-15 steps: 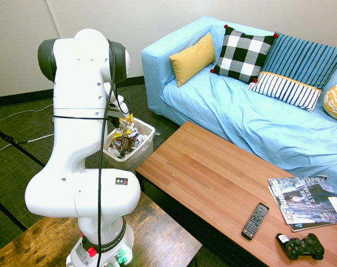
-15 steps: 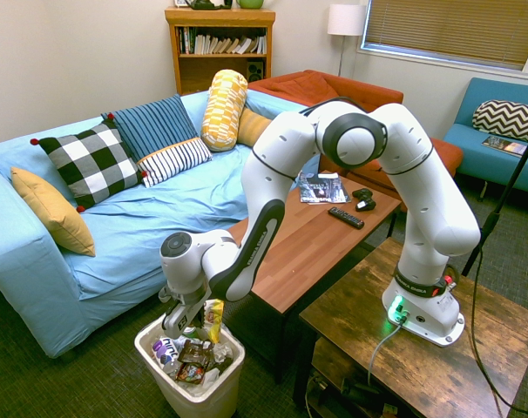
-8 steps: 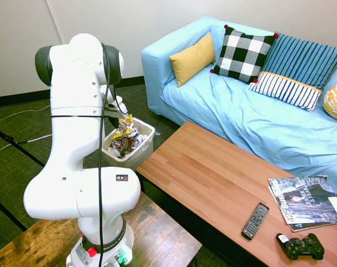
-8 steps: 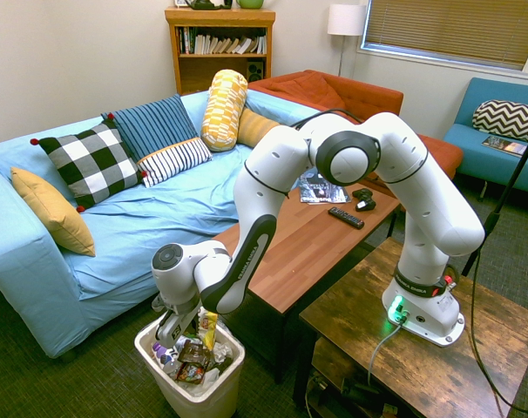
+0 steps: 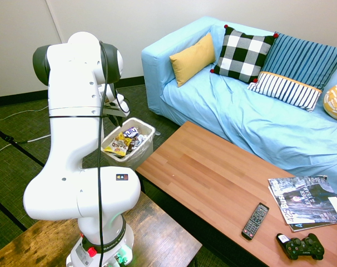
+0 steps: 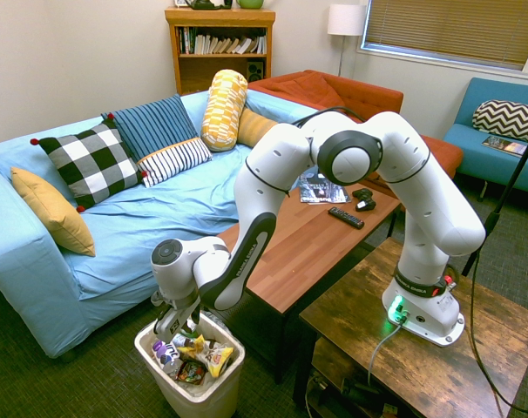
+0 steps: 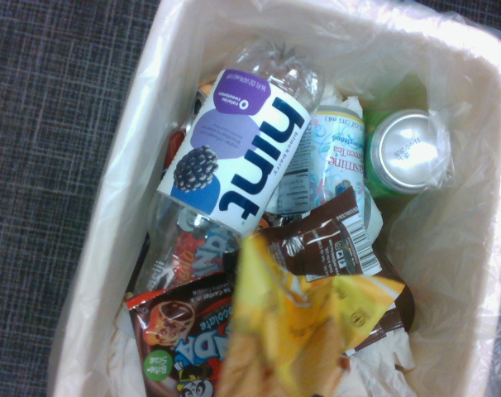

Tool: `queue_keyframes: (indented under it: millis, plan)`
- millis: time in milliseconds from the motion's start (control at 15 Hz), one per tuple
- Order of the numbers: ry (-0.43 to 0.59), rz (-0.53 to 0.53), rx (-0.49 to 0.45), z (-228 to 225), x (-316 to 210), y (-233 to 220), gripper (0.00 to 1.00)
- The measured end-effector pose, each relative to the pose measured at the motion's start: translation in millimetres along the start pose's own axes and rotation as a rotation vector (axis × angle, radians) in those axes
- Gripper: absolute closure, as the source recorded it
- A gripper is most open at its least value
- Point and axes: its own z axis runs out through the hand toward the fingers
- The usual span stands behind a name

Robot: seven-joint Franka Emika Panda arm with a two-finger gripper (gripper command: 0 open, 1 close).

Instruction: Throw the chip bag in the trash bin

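Note:
The trash bin is white with a clear liner and stands on the dark carpet beside the coffee table's end. The yellow chip bag lies crumpled on top of the rubbish inside it. From the other side the chip bag shows as a yellow patch in the trash bin. In the wrist view the chip bag rests over brown wrappers within the trash bin. My gripper hangs just above the bin's rim, open, with nothing between its fingers.
A purple-labelled bottle, a green can and brown wrappers fill the bin. The wooden coffee table carries a remote, a game controller and magazines. The blue sofa stands behind.
The chip bag hung upright from my gripper over the bin; now it has dropped and lies flat on the rubbish. The gripper has opened and sits slightly lower.

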Motion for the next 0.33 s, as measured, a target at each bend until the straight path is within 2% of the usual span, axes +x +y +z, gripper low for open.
queue_keyframes:
  millis: [333]
  plan:
    - [0.003, 0.005, 0.004, -11.0, 2.0, 5.1, 0.00]
